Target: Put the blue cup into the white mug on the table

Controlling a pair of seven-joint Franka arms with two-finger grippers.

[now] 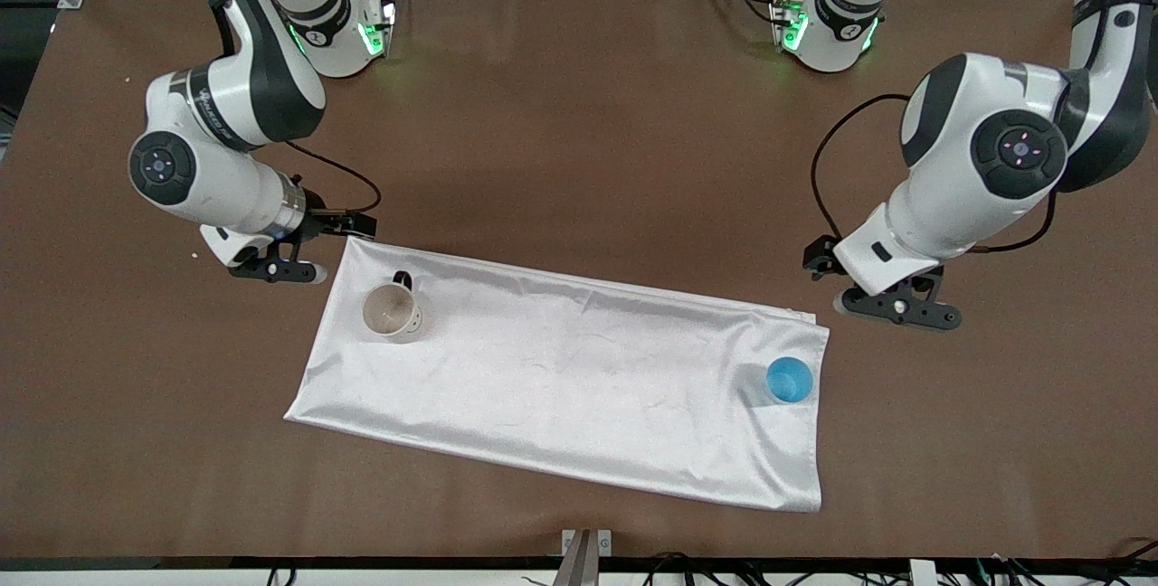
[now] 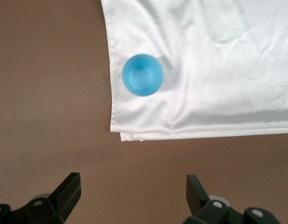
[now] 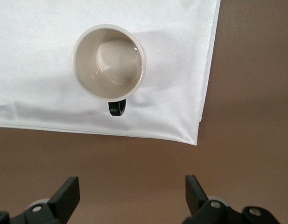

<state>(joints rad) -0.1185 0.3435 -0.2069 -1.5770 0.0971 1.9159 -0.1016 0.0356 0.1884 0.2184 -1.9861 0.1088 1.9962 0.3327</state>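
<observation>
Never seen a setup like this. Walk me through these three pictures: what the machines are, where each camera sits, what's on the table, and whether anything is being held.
Two robot arms stand at a brown table. The wide picture looks down from a high camera facing them. The other two come from cameras on the arms' wrists, looking past each gripper's fingers.

A white cloth lies on the table. On it stand the white mug, upright and empty, toward the right arm's end, and the blue cup, toward the left arm's end.

The left gripper hangs over bare table beside the cloth's corner by the cup; the right gripper hangs over bare table by the mug's corner. Both are open and hold nothing.
</observation>
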